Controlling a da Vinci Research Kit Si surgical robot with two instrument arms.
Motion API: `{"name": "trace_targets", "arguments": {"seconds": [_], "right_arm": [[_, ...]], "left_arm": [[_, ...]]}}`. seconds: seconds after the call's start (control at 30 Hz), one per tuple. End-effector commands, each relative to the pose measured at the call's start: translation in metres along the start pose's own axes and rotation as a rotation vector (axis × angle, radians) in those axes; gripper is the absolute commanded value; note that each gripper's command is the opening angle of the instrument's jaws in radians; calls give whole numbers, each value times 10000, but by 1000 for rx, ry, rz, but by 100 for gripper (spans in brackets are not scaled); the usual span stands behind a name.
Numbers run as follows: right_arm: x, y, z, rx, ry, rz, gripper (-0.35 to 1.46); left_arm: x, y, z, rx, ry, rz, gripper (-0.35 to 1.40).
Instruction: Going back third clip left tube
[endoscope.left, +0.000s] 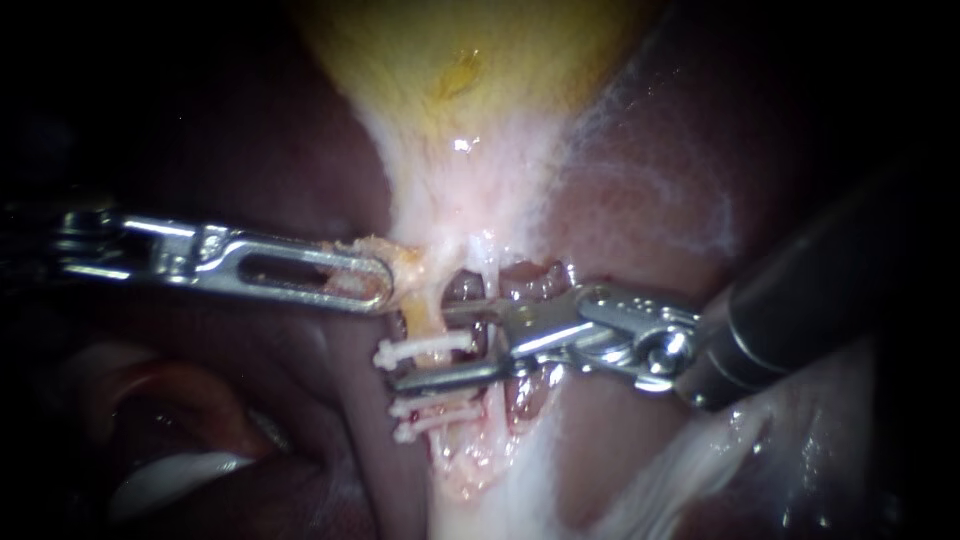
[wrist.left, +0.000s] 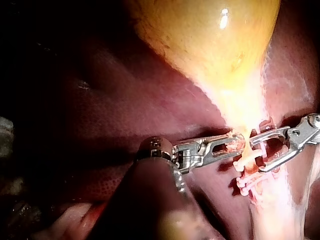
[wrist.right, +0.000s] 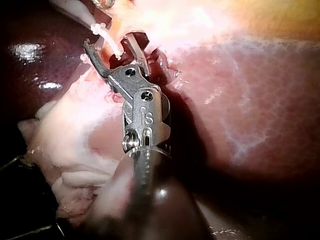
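Endoscope view: we see the dark liver around the yellow gallbladder, which narrows to a pale neck. Our right instrument has its jaws apart, one above and one below a white clip that sits across the left tube. Our left instrument has its jaws together, clamped on yellowish tissue at that tube's upper end. Two more clips lie just below the right jaws.
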Motion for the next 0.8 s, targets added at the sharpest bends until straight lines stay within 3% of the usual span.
{"name": "trace_targets", "arguments": {"seconds": [0.03,0.2,0.43,0.6,0.8], "right_arm": [[1,-2,-10,-3,-1,-26,50],[9,-4,-50,-19,-2,-90,50],[30,-13,-100,-19,-3,-143,50],[42,-14,-123,-21,-3,-165,50],[43,-16,-134,-16,-4,-175,50]], "left_arm": [[0,0,0,0,1,1,-35],[0,1,0,1,1,1,-35],[-1,2,0,1,1,1,-35],[-1,2,0,1,1,1,-35],[-1,2,1,0,1,1,-35]]}}
